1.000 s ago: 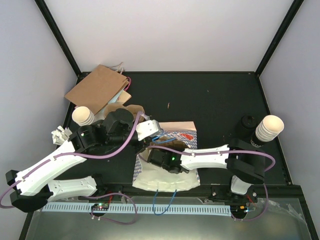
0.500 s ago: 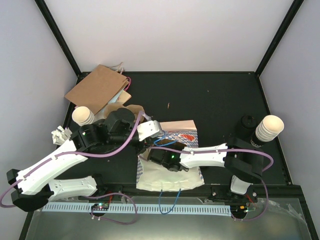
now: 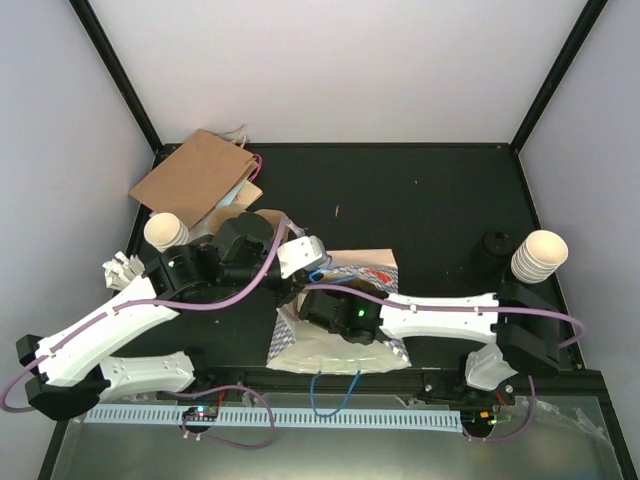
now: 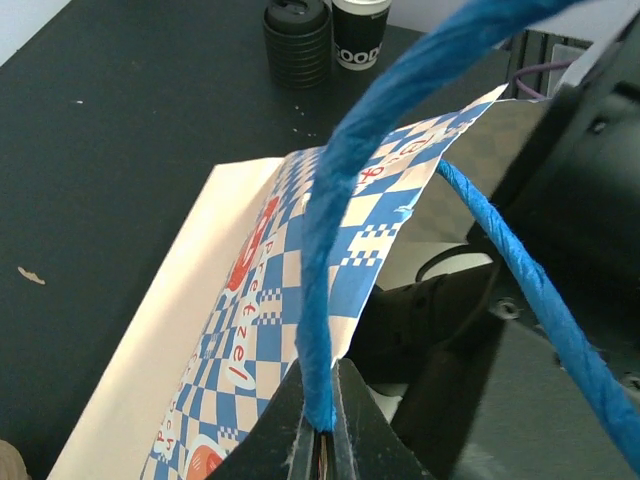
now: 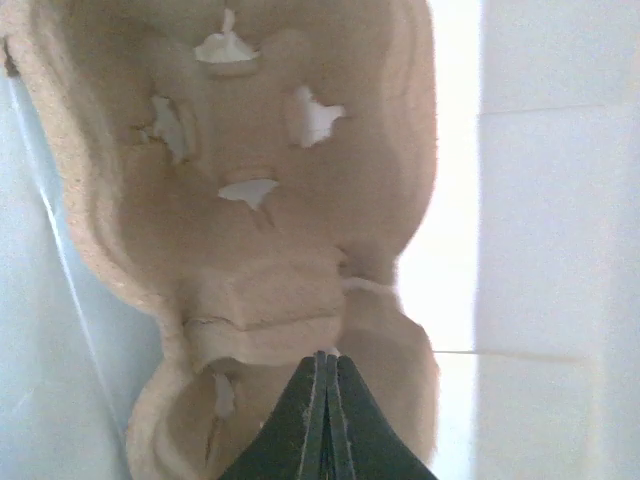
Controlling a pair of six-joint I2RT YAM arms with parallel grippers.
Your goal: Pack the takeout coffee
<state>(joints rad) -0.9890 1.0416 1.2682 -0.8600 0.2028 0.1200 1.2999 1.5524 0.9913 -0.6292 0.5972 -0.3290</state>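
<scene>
The left pincer (image 4: 320, 418) is clamped on the blue rope handle (image 4: 318, 300) of the blue-and-white checked bag (image 4: 250, 330), which stands on the counter (image 3: 430, 200). The right pincer (image 5: 325, 368), jaws pressed together, reaches into the bag, its tips at a moulded pulp cup carrier (image 5: 250, 220). The black-lidded takeout coffee (image 3: 494, 244) stands near the counter's right edge, well apart from the bag.
</scene>
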